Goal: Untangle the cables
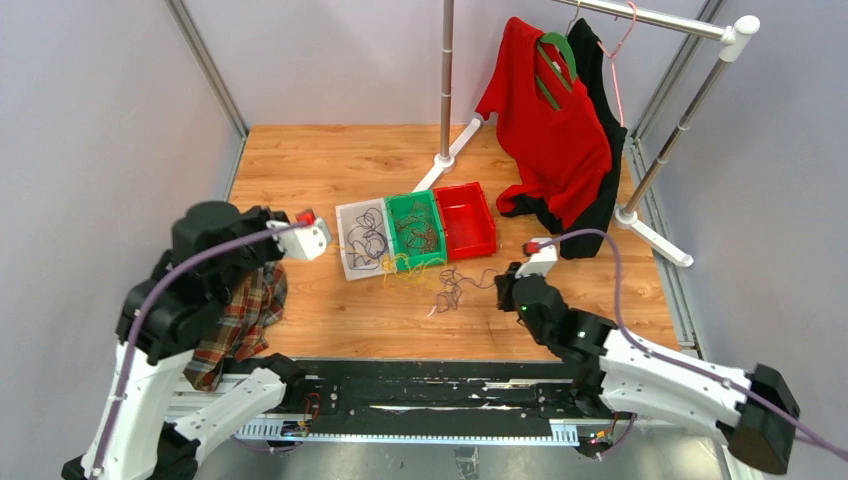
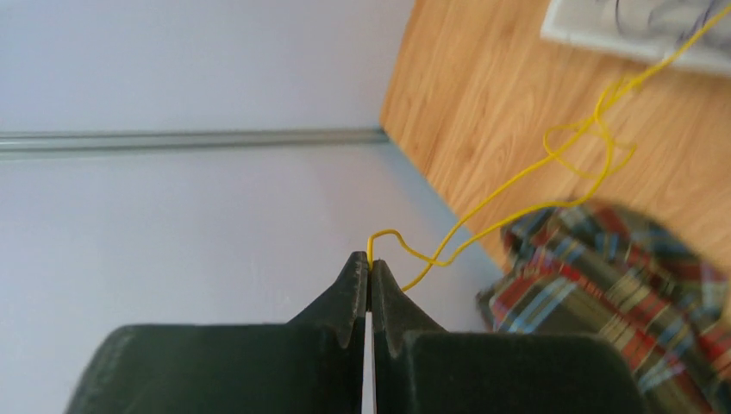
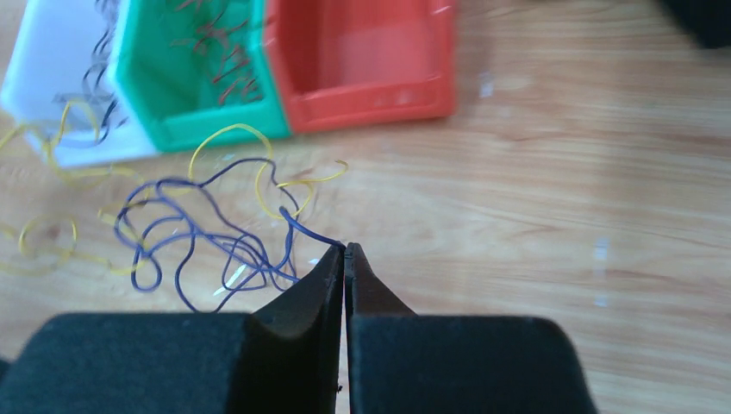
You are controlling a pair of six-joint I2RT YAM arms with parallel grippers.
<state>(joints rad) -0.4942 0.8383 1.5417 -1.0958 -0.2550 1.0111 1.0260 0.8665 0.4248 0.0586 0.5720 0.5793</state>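
My left gripper (image 1: 322, 236) is raised at the left, and the left wrist view (image 2: 371, 263) shows it shut on a yellow cable (image 2: 517, 177). The strand loops away toward the white tray (image 2: 595, 36). My right gripper (image 1: 503, 279) is low over the table, and the right wrist view (image 3: 345, 250) shows it shut on the end of a dark purple cable (image 3: 198, 233). That cable lies tangled with yellow strands (image 3: 233, 129) on the wood. The loose tangle (image 1: 453, 287) sits in front of the bins. More cables lie in the white tray (image 1: 341, 240) and the green bin (image 1: 415, 197).
A red bin (image 1: 466, 226) stands right of the green one and holds no cables. A plaid cloth (image 1: 240, 310) lies under the left arm. A clothes rack at the back right carries a red shirt (image 1: 550, 120), a black garment and a pink hanger (image 1: 620, 45). Its post (image 1: 446, 80) stands behind the bins.
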